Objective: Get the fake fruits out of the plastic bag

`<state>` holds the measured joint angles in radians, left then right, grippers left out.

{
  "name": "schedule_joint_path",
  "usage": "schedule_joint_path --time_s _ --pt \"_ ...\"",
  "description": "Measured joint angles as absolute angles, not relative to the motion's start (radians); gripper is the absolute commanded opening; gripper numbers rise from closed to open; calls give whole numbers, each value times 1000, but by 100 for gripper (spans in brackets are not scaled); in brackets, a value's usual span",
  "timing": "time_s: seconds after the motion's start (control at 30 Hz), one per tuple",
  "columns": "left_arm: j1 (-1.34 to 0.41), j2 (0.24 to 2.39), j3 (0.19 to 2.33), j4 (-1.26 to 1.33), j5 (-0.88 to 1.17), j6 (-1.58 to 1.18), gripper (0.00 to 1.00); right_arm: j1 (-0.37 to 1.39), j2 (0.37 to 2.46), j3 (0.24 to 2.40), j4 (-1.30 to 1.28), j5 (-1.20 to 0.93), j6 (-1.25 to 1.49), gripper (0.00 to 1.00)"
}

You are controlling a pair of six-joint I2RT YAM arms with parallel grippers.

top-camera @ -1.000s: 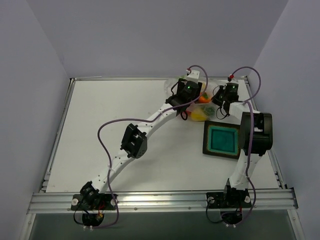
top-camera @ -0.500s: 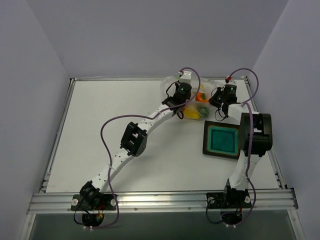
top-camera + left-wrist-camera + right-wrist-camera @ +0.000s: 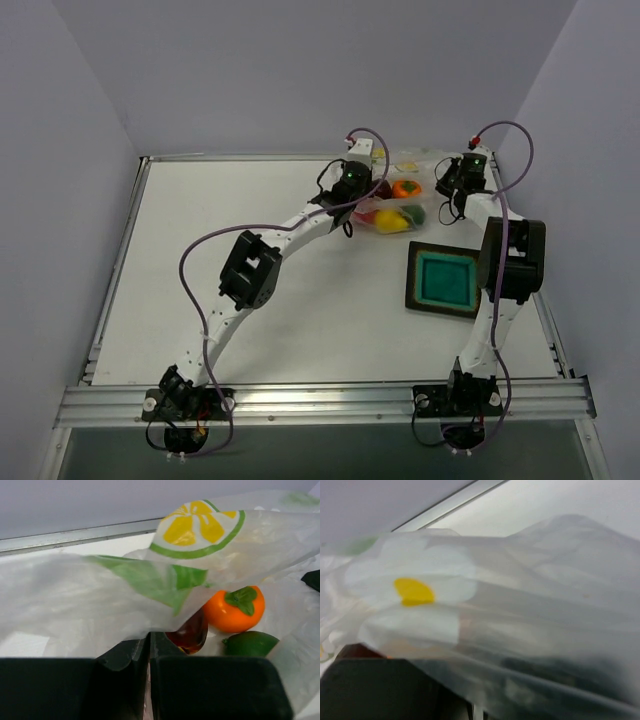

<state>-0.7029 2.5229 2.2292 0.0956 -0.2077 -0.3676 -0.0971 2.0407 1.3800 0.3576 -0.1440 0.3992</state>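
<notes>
The plastic bag (image 3: 412,165) is stretched between my two grippers at the back of the table. In the left wrist view its film (image 3: 75,605) carries lemon and green leaf prints. My left gripper (image 3: 149,636) is shut on the film's lower edge. Under the raised film lie fake fruits: an orange one (image 3: 234,611), a green one (image 3: 250,642) and a dark red one (image 3: 190,632). From above I see the orange (image 3: 405,188), a yellow (image 3: 388,222) and a green (image 3: 413,213). My right gripper (image 3: 476,711) is shut on the bag (image 3: 530,610), whose film drapes over its jaws.
A dark square tray (image 3: 411,280) with a teal inside sits in front of the bag, beside the right arm. The table's metal back rail (image 3: 250,157) runs just behind the grippers (image 3: 370,186) (image 3: 447,188).
The left gripper has shut on the bag's film. Both grippers have moved apart, pulling the bag wider, and the fruits now show between them.
</notes>
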Motion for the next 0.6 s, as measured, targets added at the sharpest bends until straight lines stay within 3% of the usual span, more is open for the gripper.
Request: schedule_joint_path --time_s 0.6 --pt "-607 2420 1941 275 -22 -539 2 -127 2290 1737 220 -99 327 0"
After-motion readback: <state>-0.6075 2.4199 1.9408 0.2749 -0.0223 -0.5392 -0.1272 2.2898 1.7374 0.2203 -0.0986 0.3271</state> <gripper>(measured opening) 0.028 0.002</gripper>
